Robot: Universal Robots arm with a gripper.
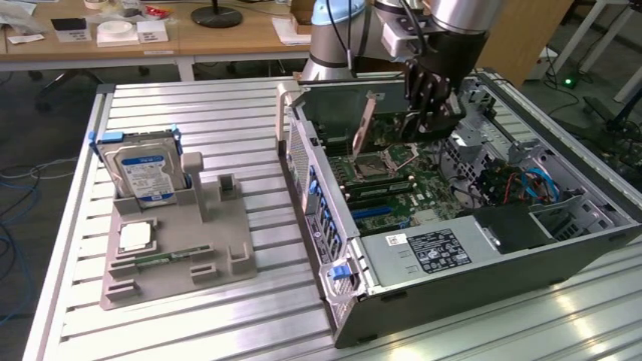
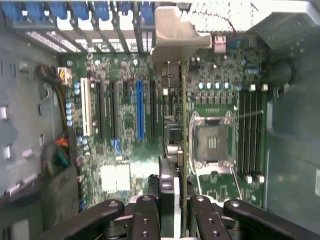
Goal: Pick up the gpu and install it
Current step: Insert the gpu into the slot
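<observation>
Gripped the gpu [image 1: 389,129] firmly in the pincer [image 1: 434,113], fingers [image 2: 145,220] closed against both faces. Held it on edge above the motherboard [image 1: 401,197] inside the open computer case [image 1: 482,256], clear of the board. Sat lined up between the blue slot [image 2: 140,110] and the CPU socket [image 2: 212,142], metal bracket [image 2: 175,30] toward the case's rear wall. Left standing well apart on the bench [image 1: 281,323]: hard drive [image 1: 146,169], upright in its grey holder [image 1: 180,256].

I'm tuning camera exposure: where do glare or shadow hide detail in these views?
Exterior view: glare streaks the table slats nearest the camera. Wrist view: light beyond the bracket of the gpu washes out white; the motherboard has a glare patch around its heatsink.
</observation>
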